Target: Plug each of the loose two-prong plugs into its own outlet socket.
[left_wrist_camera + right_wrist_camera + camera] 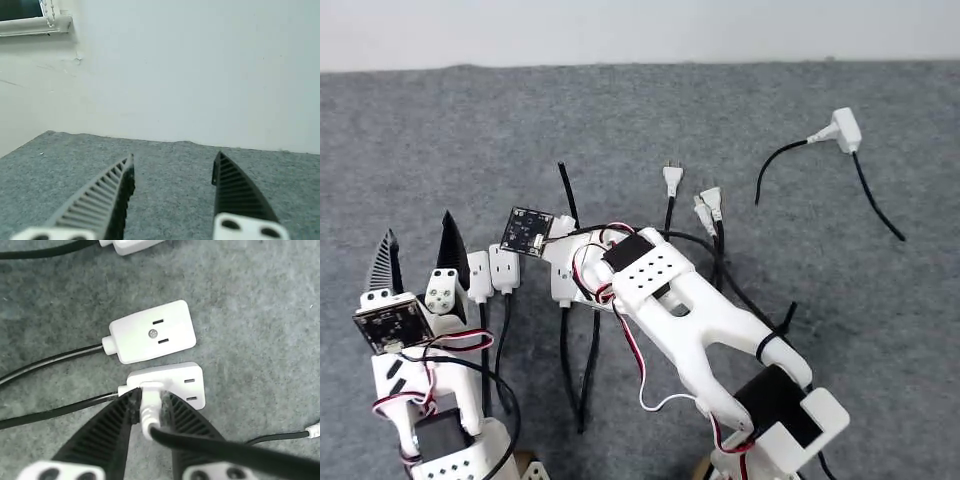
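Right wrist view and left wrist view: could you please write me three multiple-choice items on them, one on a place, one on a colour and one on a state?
1. Where is the plug that the right pincer holds?
A. Against an outlet socket
B. On the left arm's base
C. In a box

2. What colour are the cords leaving the sockets?
A. Red
B. Black
C. Yellow

3. How is the left pincer?
A. Shut on a plug
B. Shut on a cord
C. Open, holding nothing

Answers:
1 A: the right pincer clamps the white plug right at the nearer socket's edge.
2 B: both cords running off the white sockets are black.
3 C: its two fingers stand spread with nothing between them.
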Available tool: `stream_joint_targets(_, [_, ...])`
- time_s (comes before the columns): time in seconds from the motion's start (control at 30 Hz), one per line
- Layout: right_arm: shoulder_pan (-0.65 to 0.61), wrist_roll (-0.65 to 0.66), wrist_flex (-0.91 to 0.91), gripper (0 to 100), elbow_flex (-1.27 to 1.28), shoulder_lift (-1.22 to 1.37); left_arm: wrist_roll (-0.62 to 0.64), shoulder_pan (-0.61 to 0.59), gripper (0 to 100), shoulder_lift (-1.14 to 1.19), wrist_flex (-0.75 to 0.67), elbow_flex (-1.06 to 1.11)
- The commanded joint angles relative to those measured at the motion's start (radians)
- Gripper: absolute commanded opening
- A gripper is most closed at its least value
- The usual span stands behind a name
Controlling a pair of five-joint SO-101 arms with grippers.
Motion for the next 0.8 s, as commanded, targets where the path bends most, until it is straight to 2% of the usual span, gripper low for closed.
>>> stream_joint_targets(0.0, [0.019, -0.005, -0.035, 0.9, 0.002, -0.053, 0.011, 0.009, 24, -0.018, -0.023, -0.030])
stream_joint_targets(0.77, [0.027, 0.023, -0.090, 0.9, 0.080, -0.053, 0.009, 0.009, 24, -0.018, -0.023, -0.030])
